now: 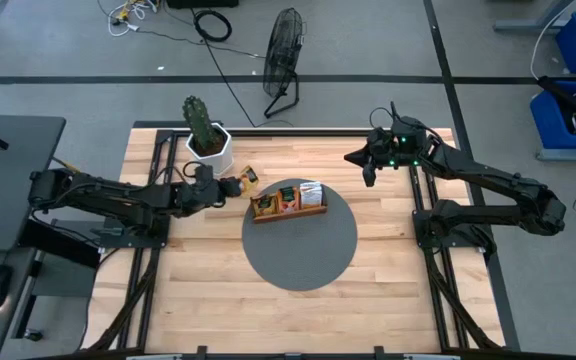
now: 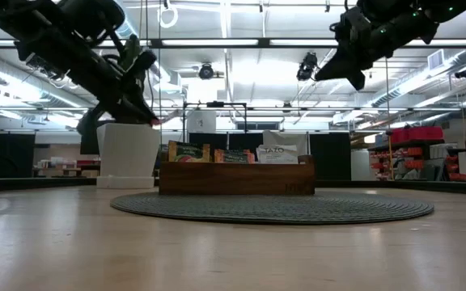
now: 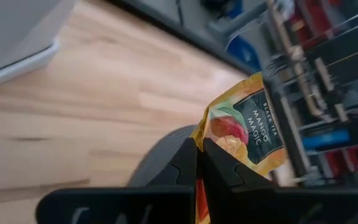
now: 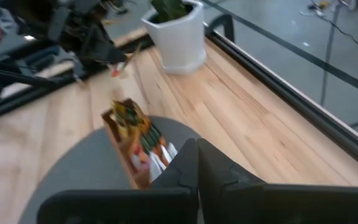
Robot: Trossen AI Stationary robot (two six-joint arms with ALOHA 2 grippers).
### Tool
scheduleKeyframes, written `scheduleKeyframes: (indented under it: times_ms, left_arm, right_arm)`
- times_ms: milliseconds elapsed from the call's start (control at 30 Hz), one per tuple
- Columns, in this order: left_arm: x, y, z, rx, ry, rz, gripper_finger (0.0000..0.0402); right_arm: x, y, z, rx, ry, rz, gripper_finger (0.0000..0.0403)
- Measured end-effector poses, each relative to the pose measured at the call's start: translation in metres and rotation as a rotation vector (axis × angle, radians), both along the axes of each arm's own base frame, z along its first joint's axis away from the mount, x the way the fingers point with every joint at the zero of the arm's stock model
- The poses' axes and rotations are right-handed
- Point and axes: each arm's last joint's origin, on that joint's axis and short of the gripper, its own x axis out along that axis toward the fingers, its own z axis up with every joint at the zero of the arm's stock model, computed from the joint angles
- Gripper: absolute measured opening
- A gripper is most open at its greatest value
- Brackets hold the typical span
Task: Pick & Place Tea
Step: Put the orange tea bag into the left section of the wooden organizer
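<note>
An orange tea sachet [image 3: 244,124] printed "Mango Magic" is held in my left gripper [image 3: 201,152]. The gripper hangs above the table between the white plant pot [image 1: 211,150] and the wooden tray [image 1: 288,203]; it also shows in the high view [image 1: 236,186]. The tray stands on a round grey mat [image 1: 303,250] and holds several sachets [image 2: 233,155] upright in its slots. My right gripper [image 1: 368,168] is shut and empty, raised above the table's far right part. It also shows in its own wrist view [image 4: 197,155]. My left gripper pinches the sachet between its two fingers at one edge [image 3: 211,142]. Most of the sachet sticks out beyond the fingertips. The fingers slant down from the table's left side. The sachet [image 1: 249,180] is lifted clear of the table.
The plant pot with a green cactus [image 1: 200,120] stands at the table's far left, close behind my left gripper. Bare wood [image 1: 208,290] lies around the mat toward the near edge. A fan [image 1: 283,55] and cables lie on the floor beyond the table.
</note>
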Motion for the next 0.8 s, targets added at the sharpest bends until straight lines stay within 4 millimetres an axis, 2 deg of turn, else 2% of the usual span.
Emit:
scheduleKeyframes:
  times_ms: [267,467,600,800]
  left_arm:
    - [0.01,-0.002,0.027,0.164,-0.193,-0.037,0.0008]
    - [0.018,-0.001,0.054,0.344,-0.186,-0.08,0.0008]
    - [0.023,0.0,0.078,0.43,-0.18,-0.074,0.0008]
    - [0.028,0.007,0.117,0.571,-0.155,-0.056,0.0015]
  right_arm:
    - [0.01,0.012,0.007,-0.022,-0.072,0.082,0.0]
    - [0.021,0.028,0.015,-0.066,-0.153,0.147,0.0]
    - [0.027,0.035,0.02,-0.077,-0.205,0.122,0.0001]
    - [0.043,0.043,0.027,-0.086,-0.312,0.044,0.004]
